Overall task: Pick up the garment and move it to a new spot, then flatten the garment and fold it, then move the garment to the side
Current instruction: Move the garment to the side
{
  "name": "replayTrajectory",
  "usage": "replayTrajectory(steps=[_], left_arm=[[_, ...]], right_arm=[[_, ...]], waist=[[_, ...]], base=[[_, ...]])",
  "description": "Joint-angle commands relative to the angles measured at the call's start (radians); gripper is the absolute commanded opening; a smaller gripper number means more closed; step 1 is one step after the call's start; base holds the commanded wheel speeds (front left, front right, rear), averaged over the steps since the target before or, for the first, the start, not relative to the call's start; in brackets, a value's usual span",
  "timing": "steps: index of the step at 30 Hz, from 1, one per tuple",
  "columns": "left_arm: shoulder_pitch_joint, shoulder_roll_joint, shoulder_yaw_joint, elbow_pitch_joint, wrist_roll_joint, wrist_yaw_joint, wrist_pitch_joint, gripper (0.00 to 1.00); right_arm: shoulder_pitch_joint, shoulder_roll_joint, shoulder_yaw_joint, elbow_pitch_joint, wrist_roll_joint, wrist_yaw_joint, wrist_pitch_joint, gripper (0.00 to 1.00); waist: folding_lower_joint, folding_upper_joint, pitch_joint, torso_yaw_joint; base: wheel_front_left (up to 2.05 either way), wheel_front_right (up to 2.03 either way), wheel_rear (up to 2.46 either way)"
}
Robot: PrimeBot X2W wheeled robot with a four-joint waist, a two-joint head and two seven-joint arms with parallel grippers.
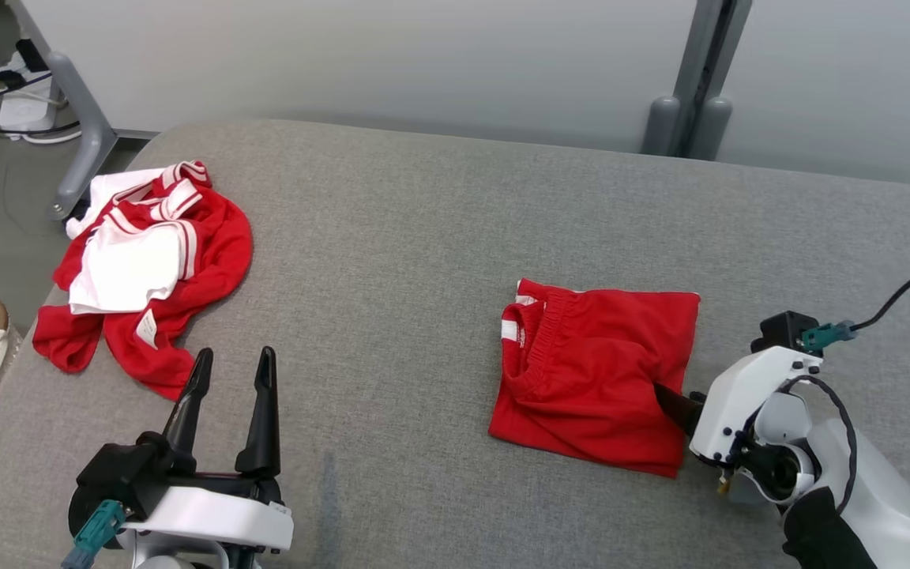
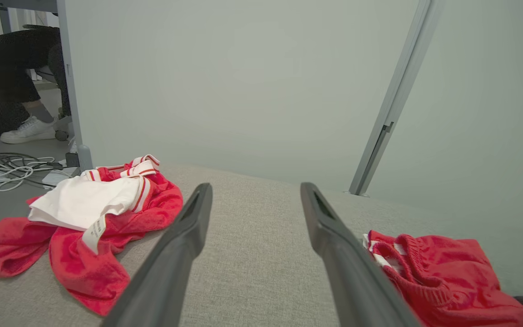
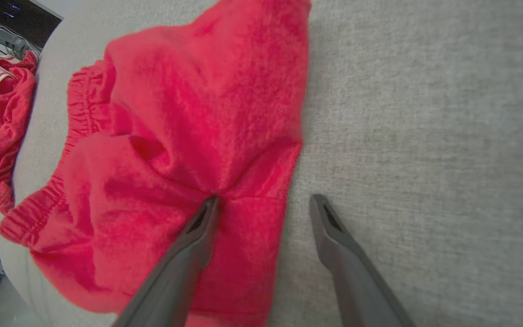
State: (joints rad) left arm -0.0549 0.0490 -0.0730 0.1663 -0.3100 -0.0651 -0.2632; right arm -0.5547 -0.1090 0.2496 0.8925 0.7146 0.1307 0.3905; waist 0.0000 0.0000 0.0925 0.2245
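Red folded shorts [image 1: 597, 379] lie on a grey padded table [image 1: 392, 261], well right of a crumpled red-and-white jersey [image 1: 147, 269]. The right gripper [image 3: 266, 200], spread open, straddles their edge farthest from the jersey. The left gripper [image 1: 234, 359] is open nearer the jersey. Folding looks done; next, pinch the edge and carry the shorts aside.

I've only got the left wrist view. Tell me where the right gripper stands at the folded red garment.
Observer: The right gripper is open and straddles an edge of the folded red garment: one finger is on the cloth, the other over bare cushion.
Operator: Check whether that finger is pressing in.
Observer: In the right wrist view, creases run toward its tip, so it seems to press into the cloth.
Operator: Report the room on the garment's right.
Observer: The head view shows bare grey cushion on that side.
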Motion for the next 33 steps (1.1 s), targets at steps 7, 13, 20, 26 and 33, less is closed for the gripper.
replayTrajectory(steps=[7,13,20,26,33], left_arm=[[-0.019,0.003,0.008,-0.001,-0.003,0.001,-0.002,1.00],[-0.017,0.003,0.008,-0.003,0.012,-0.004,-0.002,1.00],[-0.013,0.003,0.000,-0.010,0.026,-0.017,-0.002,1.00],[-0.024,0.003,-0.045,-0.007,0.032,-0.030,-0.002,1.00],[-0.042,0.003,-0.076,-0.012,0.035,-0.036,-0.002,1.00]], right_arm=[[-0.010,0.019,0.011,0.064,0.025,0.000,-0.002,0.00],[-0.025,0.005,0.023,0.039,0.035,0.000,-0.088,0.00],[-0.012,-0.018,0.048,0.002,0.049,0.000,-0.166,0.00],[0.010,-0.052,0.072,-0.044,0.065,0.000,-0.220,0.00],[0.027,-0.070,0.091,-0.079,0.079,0.000,-0.237,0.00]], waist=[[0.0000,0.0000,0.008,0.010],[0.0000,0.0000,-0.002,-0.023],[0.0000,0.0000,-0.020,-0.120],[0.0000,0.0000,-0.027,-0.267],[0.0000,0.0000,-0.021,-0.405]], base=[[0.00,0.00,0.00],[0.00,0.00,0.00],[0.00,0.00,0.00],[0.00,0.00,0.00],[0.00,0.00,0.00]])
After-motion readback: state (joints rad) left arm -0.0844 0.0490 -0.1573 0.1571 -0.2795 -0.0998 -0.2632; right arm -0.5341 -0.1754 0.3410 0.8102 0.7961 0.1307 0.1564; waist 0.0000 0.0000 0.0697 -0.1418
